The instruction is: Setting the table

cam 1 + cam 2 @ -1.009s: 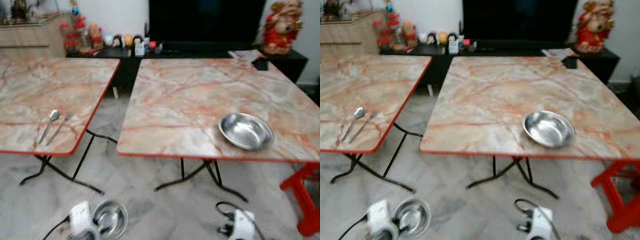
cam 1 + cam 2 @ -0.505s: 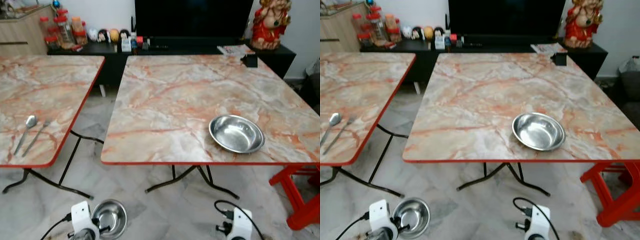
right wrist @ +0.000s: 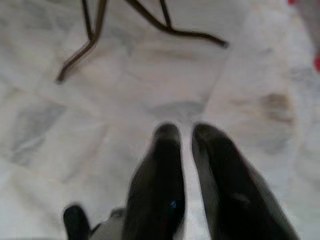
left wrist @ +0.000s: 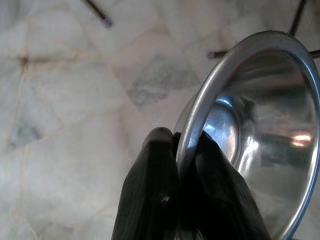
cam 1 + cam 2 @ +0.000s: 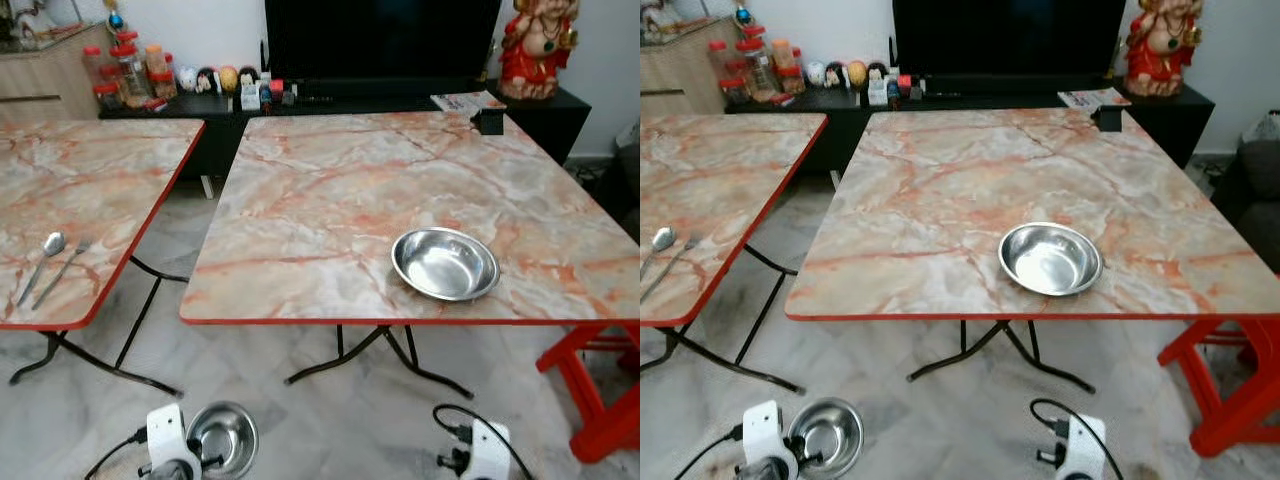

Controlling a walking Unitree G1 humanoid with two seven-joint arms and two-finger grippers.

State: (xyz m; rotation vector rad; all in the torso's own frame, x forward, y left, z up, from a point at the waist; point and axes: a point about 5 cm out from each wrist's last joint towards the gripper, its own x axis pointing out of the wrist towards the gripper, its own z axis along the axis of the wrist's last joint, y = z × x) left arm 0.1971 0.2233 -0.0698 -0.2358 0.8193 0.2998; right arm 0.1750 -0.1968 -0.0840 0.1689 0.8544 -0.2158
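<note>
The left gripper [image 4: 186,145] is low at the near left, down over the floor [image 5: 330,420], its 2 black fingers [image 4: 150,200] pinching the rim of a steel bowl [image 4: 260,130]. One finger lies outside the rim and the other inside, and the bowl hangs tilted to the right of the fingers, its hollow facing mostly up. From the head camera this held bowl [image 5: 222,438] shows just right of the white left wrist [image 5: 168,436], near the bottom edge.

The right gripper [image 3: 184,131] hangs low at the near right over bare floor, holding nothing; its 2 fingers [image 3: 160,165] are nearly together with a thin gap between the tips. Its white wrist [image 5: 488,452] shows at the bottom edge with a black cable looped beside it.

A second bowl [image 5: 445,263] sits upright on the right table [image 5: 330,180], towards its near edge and right of centre, well apart from both grippers, far and right of the held bowl. The table has a marble-patterned top with a red edge.

On the left table [image 5: 100,170], of the same pattern, a spoon [image 5: 45,260] and a fork [image 5: 65,268] lie side by side near its near edge, far and left of the left gripper.

A red stool [image 5: 600,390] stands at the near right, beside the right table. Beyond the tables are a dark TV [image 5: 380,40], a low black cabinet [image 5: 200,110] with small items and jars, and a red figurine [image 5: 535,45] at the far right.
</note>
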